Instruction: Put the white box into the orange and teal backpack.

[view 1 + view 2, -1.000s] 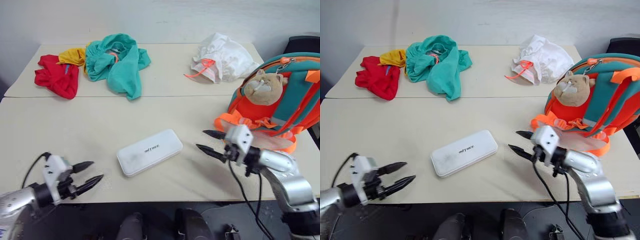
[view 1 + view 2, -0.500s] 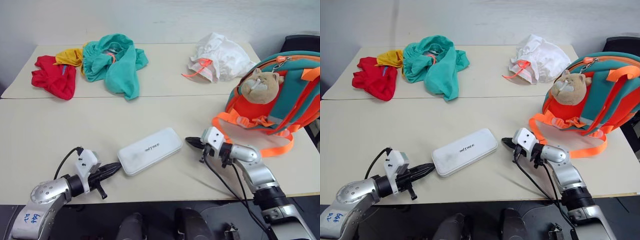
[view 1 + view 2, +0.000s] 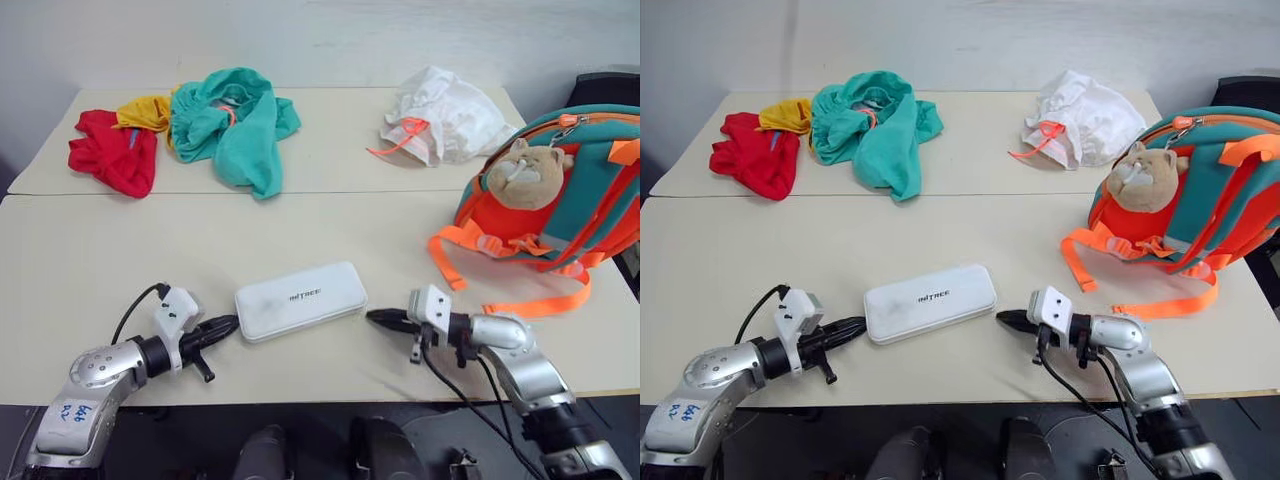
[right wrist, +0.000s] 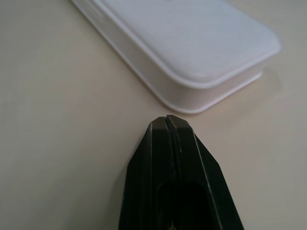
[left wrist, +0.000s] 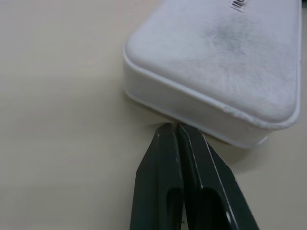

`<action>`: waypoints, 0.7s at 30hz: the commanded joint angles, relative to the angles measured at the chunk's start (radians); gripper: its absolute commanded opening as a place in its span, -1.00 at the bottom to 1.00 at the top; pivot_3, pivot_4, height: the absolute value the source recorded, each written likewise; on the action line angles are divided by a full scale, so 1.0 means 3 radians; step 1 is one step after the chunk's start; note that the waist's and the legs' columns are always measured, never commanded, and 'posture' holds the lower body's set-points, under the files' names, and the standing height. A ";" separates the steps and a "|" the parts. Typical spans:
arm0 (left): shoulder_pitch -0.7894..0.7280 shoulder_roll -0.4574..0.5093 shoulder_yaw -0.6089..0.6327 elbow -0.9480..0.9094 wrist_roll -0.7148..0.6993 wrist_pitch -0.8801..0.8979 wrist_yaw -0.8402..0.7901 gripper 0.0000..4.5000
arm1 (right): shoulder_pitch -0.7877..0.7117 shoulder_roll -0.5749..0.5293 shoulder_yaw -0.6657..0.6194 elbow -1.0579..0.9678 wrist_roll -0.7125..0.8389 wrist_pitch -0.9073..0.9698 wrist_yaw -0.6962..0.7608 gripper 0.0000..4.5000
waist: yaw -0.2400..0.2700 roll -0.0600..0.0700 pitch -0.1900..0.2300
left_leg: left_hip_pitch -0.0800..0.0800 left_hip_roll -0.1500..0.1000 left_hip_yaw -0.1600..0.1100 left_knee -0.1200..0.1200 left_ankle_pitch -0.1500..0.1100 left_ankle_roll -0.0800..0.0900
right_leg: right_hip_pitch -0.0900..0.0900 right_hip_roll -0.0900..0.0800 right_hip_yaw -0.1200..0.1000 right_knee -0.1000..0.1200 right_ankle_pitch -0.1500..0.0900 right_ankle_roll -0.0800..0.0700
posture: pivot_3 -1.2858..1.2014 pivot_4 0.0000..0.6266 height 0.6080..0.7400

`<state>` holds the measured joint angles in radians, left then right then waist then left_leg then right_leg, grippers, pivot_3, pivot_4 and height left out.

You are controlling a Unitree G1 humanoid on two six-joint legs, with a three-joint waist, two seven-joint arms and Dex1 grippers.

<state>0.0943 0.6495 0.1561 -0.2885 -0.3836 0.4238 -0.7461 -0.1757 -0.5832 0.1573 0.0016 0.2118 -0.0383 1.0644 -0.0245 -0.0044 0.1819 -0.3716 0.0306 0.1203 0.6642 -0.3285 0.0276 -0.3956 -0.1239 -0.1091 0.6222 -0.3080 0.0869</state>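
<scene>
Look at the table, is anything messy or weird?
A bit messy: red, yellow and teal clothes lie crumpled at the far edge, beside a white bundle. The backpack slumps with orange straps trailing. The white box has a grey smudge on top. Nothing spilled or broken.

one white box (image 3: 301,300), one backpack (image 3: 560,195), four cloths (image 3: 232,125)

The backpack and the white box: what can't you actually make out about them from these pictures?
- Orange and teal backpack: its right side is cut off by the edge of both eye views; its zipper's state is too small to tell.
- White box: the grey lettering is only roughly readable in the eye views and cut off by the edge of the left wrist view.
- Left gripper: its shut tips hide whether they touch the box.
</scene>
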 commanded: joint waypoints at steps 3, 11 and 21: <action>-0.0080 0.0092 -0.0060 0.0096 0.0099 -0.0065 -0.0087 -0.93 | 0.0151 -0.0110 -0.0062 -0.0296 0.0067 0.0120 0.0021 -1.00 | -0.0008 0.0000 0.0000 | 0.0002 0.0001 0.0000 0.0000 0.0000 -0.0002 | 0.0000 0.0001 0.0000 0.0000 0.0000 0.0000 | 0.03 -0.52 1.00; 0.0148 0.0163 0.0364 -0.0061 -0.0348 0.0065 -0.0306 -0.93 | -0.0316 0.0052 -0.0258 0.0401 -0.0332 -0.0072 -0.0696 -1.00 | -0.0015 0.0000 0.0000 | 0.0002 0.0001 0.0001 0.0000 -0.0001 -0.0004 | -0.0002 0.0000 0.0002 0.0000 0.0000 0.0000 | 0.03 -0.52 1.00; -0.0166 -0.0075 -0.0009 -0.0030 -0.0132 0.0085 0.0015 -0.93 | -0.0807 0.0399 -0.0031 0.0786 -0.0410 -0.0213 -0.0610 -1.00 | -0.0013 0.0000 0.0000 | 0.0000 -0.0001 0.0001 0.0000 0.0002 -0.0002 | -0.0001 0.0002 0.0000 0.0009 0.0000 0.0000 | 0.03 -0.52 1.00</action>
<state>0.0478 0.6298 0.1633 -0.2747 -0.4386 0.4573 -0.7523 -0.4169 -0.4610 0.1505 0.2614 0.0725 -0.0909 0.8637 -0.0283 -0.0043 0.1819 -0.3717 0.0305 0.1206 0.6642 -0.3278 0.0269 -0.3959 -0.1230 -0.1091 0.6260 -0.3079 0.0869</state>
